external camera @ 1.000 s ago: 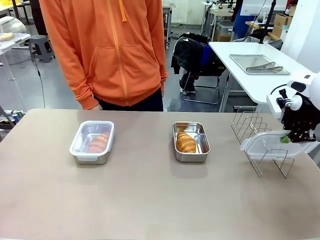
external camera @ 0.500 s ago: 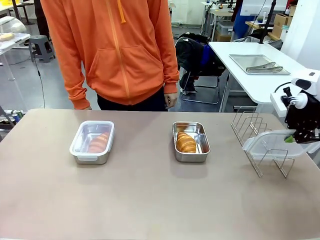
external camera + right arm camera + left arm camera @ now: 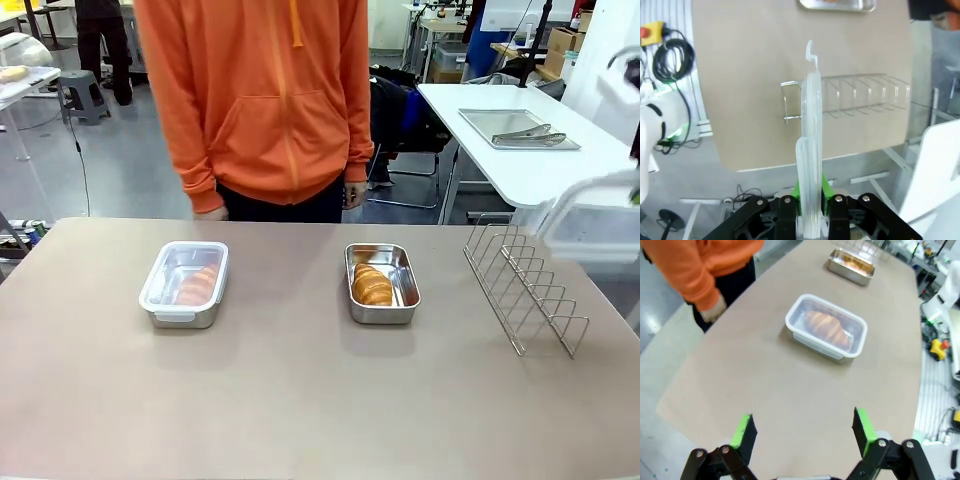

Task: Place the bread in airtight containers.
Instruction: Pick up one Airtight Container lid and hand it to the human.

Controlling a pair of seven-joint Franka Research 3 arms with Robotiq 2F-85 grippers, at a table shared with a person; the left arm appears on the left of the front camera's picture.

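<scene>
Two steel airtight containers sit on the table. The left container (image 3: pixel 185 285) holds a croissant (image 3: pixel 198 285) under a clear lid. The right container (image 3: pixel 381 283) is uncovered, with a croissant (image 3: pixel 372 286) lying in it. My right gripper (image 3: pixel 810 196) is shut on a second clear lid (image 3: pixel 810 145), seen edge-on above the wire rack (image 3: pixel 850 97). In the front view that lid (image 3: pixel 592 222) hangs blurred at the right edge, clear of the rack. My left gripper (image 3: pixel 802 432) stands open above the table, well short of the lidded container (image 3: pixel 826 326).
The wire rack (image 3: pixel 525 288) stands at the table's right. A person in an orange hoodie (image 3: pixel 270 100) stands at the far edge, with a hand (image 3: pixel 712 312) by the table. A white side table (image 3: pixel 520 150) carries a flat tray with tongs (image 3: pixel 517 129).
My right gripper has lifted the clear lid up out of the wire rack and toward the right edge. The person has stepped to the right. Both containers stay put.
</scene>
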